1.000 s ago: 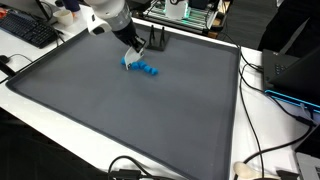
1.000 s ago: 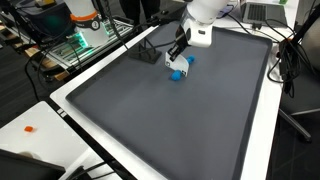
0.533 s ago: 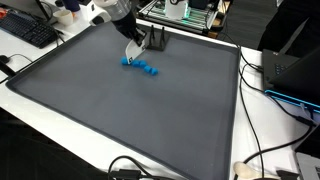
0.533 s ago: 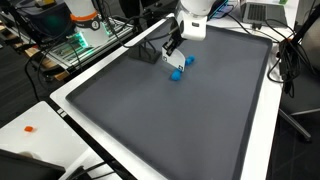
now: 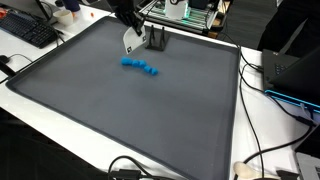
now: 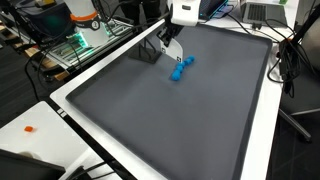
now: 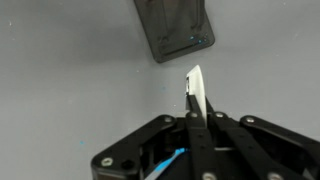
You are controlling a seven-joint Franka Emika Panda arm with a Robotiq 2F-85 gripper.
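1. in an exterior view the gripper [image 5: 136,31] hangs over the grey mat [image 5: 120,110] that covers the counter [image 5: 60,115]. its fingers are pressed together with a thin white piece between them. the blue piece [image 5: 140,67], a short knobbly strip, lies flat on the mat at the gripper's 5 o'clock, near it but apart. a black stand [image 5: 157,40] sits just beside the gripper at its 3 o'clock, by the mat's far edge.
2. in an exterior view the gripper [image 6: 168,44] points down, closed on a thin white piece. the blue piece [image 6: 180,68] rests on the mat at its 5 o'clock, and the black stand [image 6: 148,52] is at its 8 o'clock.
3. in the wrist view the gripper [image 7: 195,95] has its fingertips closed on a thin white piece over bare mat. the black stand [image 7: 175,28] lies at 12 o'clock. a blue sliver [image 7: 170,163] shows through the gripper's frame at 7 o'clock, too little to tell what it is.
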